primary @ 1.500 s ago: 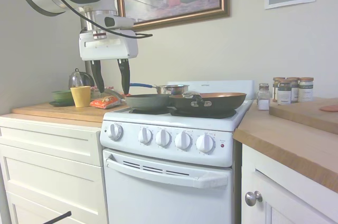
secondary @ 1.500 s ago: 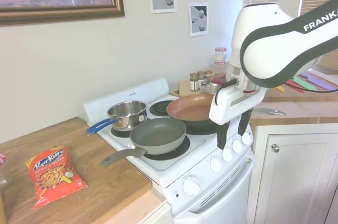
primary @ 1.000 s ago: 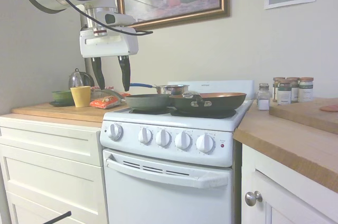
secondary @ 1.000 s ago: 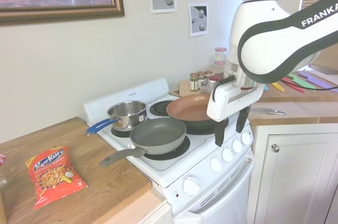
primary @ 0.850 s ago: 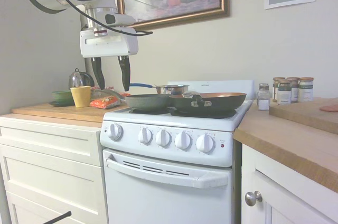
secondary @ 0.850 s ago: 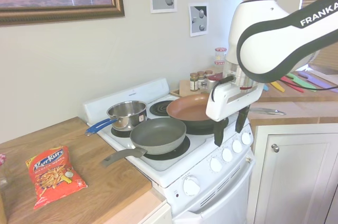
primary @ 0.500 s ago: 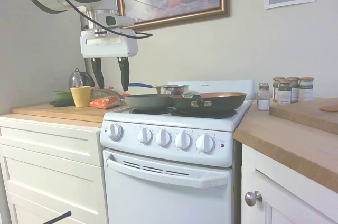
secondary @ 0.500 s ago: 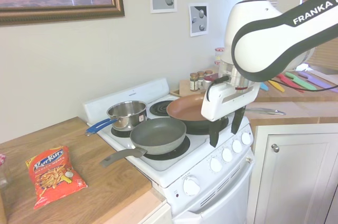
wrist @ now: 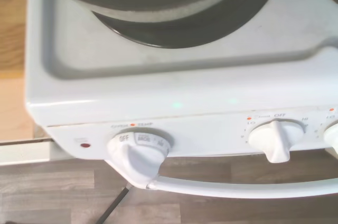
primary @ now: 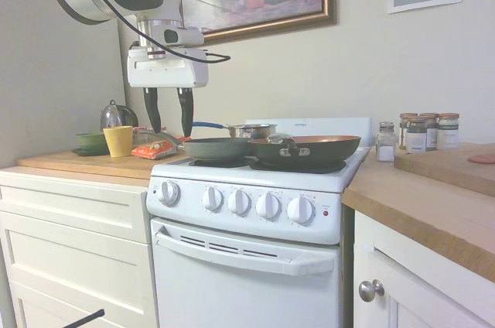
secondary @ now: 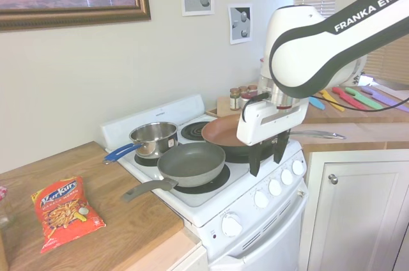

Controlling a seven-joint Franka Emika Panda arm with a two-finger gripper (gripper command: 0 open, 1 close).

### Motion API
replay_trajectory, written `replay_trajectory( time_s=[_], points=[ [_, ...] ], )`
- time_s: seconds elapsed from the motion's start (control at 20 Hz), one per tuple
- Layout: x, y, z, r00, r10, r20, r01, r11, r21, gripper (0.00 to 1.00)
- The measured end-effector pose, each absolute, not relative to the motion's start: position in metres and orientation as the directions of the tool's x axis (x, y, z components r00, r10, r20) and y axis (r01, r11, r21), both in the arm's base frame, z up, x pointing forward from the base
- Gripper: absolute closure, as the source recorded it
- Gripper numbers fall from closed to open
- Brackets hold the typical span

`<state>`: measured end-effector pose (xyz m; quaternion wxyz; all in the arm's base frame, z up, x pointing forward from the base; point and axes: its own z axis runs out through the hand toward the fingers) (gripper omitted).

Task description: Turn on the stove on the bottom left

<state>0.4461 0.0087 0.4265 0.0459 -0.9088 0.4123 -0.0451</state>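
Narrow white stove [primary: 255, 235] between bench [primary: 85, 162] and cabinet [primary: 418, 281], five round knobs [primary: 238, 202] in front, grey pan [secondary: 190, 162] and copper pan [secondary: 230, 130] on black burners. Claw [primary: 169, 131] released, empty, above front left corner; shifted slightly toward the stove since earlier.

A grey frying pan [secondary: 192, 162] and a copper-coloured pan [secondary: 229, 129] sit at the front, with a steel saucepan [secondary: 154, 137] behind. On the left wooden counter [secondary: 121, 226] lie a red snack bag [secondary: 64, 210], a yellow cup [primary: 118, 141] and a green bowl [primary: 92, 141]. Spice jars [primary: 424, 132] stand at the right.
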Motion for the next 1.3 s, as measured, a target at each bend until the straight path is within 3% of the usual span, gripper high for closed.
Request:
replay_trajectory(
  time_s=[1.3],
  points=[
    [0.510, -0.044, 0.354, 0.564, -0.826, -0.004, -0.825, -0.563, -0.045, 1.00]
  ],
)
